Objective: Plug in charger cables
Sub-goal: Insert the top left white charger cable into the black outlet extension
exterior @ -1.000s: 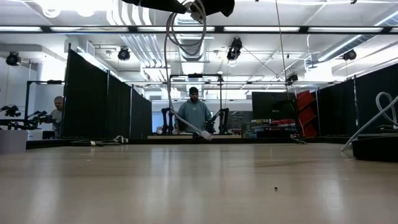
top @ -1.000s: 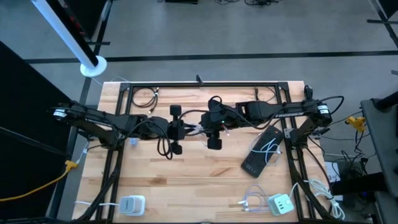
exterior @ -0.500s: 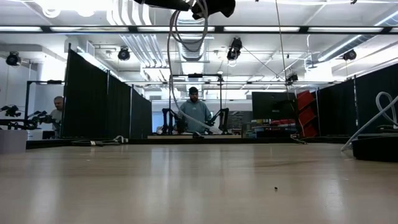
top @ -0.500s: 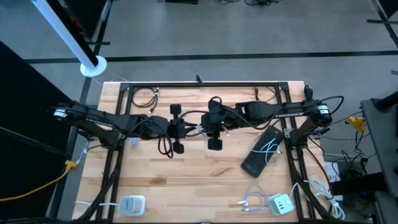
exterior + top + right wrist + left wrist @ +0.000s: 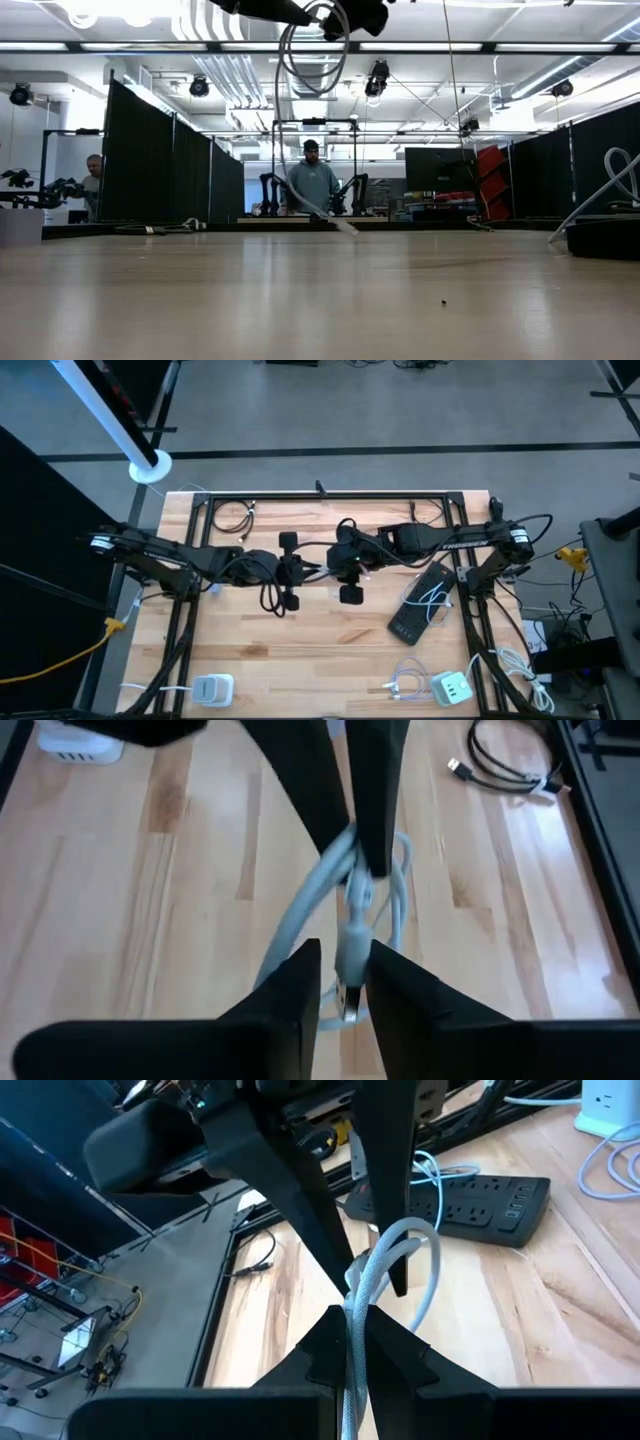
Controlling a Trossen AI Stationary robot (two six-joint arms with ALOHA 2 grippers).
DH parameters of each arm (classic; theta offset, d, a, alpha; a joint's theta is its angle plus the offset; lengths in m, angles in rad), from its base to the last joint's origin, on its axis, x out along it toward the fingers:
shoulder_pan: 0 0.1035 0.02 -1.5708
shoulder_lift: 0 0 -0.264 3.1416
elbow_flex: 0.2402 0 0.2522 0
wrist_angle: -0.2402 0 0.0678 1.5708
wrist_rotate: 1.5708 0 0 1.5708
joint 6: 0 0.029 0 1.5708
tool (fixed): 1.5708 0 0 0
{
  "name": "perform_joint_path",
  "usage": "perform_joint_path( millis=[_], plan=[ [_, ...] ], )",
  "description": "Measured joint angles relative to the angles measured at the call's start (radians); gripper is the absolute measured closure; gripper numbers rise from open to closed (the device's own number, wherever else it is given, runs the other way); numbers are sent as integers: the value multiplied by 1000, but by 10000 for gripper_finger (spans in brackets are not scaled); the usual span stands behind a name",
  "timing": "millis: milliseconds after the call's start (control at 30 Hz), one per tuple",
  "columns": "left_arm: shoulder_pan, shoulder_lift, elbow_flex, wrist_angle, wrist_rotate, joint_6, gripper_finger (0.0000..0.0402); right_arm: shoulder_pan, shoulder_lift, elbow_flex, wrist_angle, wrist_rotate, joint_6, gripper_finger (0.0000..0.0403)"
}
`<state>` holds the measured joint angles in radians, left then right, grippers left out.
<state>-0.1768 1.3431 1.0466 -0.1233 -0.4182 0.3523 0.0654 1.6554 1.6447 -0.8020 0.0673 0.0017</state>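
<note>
A: White cable (image 5: 385,1265) hangs coiled above the tabletop (image 5: 330,650), pinched in the left hand (image 5: 352,1342)?

B: Yes. The right hand (image 5: 345,982) has narrowed around its plug end, so plugging in looks nearer.

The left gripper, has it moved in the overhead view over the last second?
Barely. The left gripper has stayed almost in place, close to the right gripper.
</note>
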Motion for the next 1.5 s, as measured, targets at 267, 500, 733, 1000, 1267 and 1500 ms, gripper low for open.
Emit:
perform_joint_path(
  millis=[267,500,733,1000,1267,1500],
  plan=[
    [0,61,0,22,25,-3,387,0,0,0,-15,-2,0,304],
    [-1,67,0,30,34,-6,387,0,0,0,-39,-47,0,298],
    [-1,67,-1,37,41,-6,387,0,10,-1,-39,-50,11,315],
    [-1,68,-2,53,43,-33,387,0,49,-2,-30,-69,28,339],
    [0,68,-2,50,43,-41,387,0,42,12,-32,-69,42,352],
    [0,68,-2,44,88,-49,387,0,42,20,-30,-78,43,314]
  ],
)
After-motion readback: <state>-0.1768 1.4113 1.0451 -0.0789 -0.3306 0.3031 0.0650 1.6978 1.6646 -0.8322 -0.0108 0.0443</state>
